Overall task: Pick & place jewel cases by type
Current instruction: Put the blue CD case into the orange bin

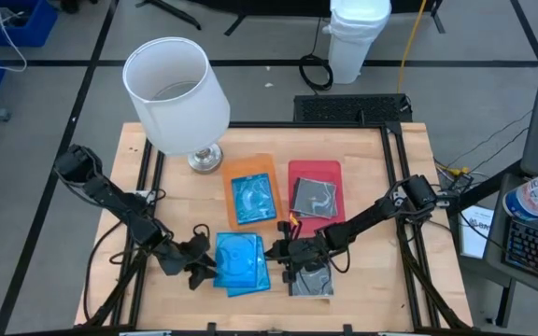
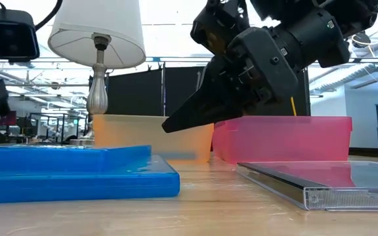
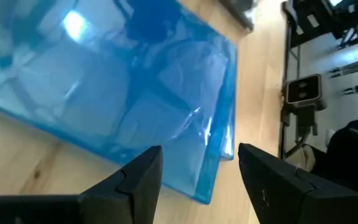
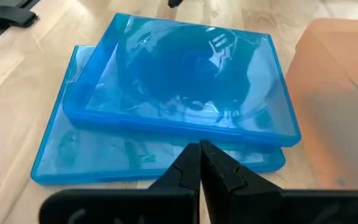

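Observation:
Two translucent blue jewel cases (image 1: 241, 264) lie stacked on the table near its front edge, the upper one skewed on the lower (image 4: 166, 155). My left gripper (image 1: 199, 264) is open just left of the stack, and its fingers (image 3: 199, 155) stand on either side of the stack's corner without plainly touching it. My right gripper (image 1: 274, 252) is shut (image 4: 199, 148), hovering by the stack's right side with its tip (image 2: 169, 123) above the cases' level. A clear case with a dark inside (image 1: 311, 280) lies flat to the right, under the right arm.
An orange tray (image 1: 252, 191) holds one blue case and a red tray (image 1: 316, 191) beside it holds one dark case, both behind the grippers. A white-shaded lamp (image 1: 177, 93) stands at the far left. Bare wood lies left of the stack.

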Controlling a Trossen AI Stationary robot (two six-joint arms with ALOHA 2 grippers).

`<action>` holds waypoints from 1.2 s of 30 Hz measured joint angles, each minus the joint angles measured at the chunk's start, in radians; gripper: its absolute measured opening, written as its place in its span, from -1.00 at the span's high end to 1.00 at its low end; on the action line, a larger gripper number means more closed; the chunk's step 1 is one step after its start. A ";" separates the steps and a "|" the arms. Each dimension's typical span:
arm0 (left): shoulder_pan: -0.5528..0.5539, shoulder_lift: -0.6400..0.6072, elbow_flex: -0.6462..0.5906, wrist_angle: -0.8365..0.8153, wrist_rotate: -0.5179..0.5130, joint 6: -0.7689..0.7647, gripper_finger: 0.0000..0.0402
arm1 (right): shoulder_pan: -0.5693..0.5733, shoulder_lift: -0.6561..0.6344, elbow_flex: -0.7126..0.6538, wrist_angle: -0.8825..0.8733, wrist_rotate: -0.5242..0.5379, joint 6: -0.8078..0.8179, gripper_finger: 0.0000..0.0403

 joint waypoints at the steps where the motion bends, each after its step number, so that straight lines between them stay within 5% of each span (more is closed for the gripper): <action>1: 0.001 0.000 0.000 -0.008 0.000 -0.008 -0.07 | 0.000 0.000 0.000 0.001 -0.001 -0.007 1.00; 13: 0.002 0.000 -0.001 -0.193 -0.037 -0.180 -0.07 | 0.000 0.014 0.000 -0.001 -0.002 -0.047 1.00; 36: 0.033 0.003 -0.001 -0.229 -0.083 -0.353 -0.07 | -0.003 0.080 0.000 0.109 -0.005 -0.084 1.00</action>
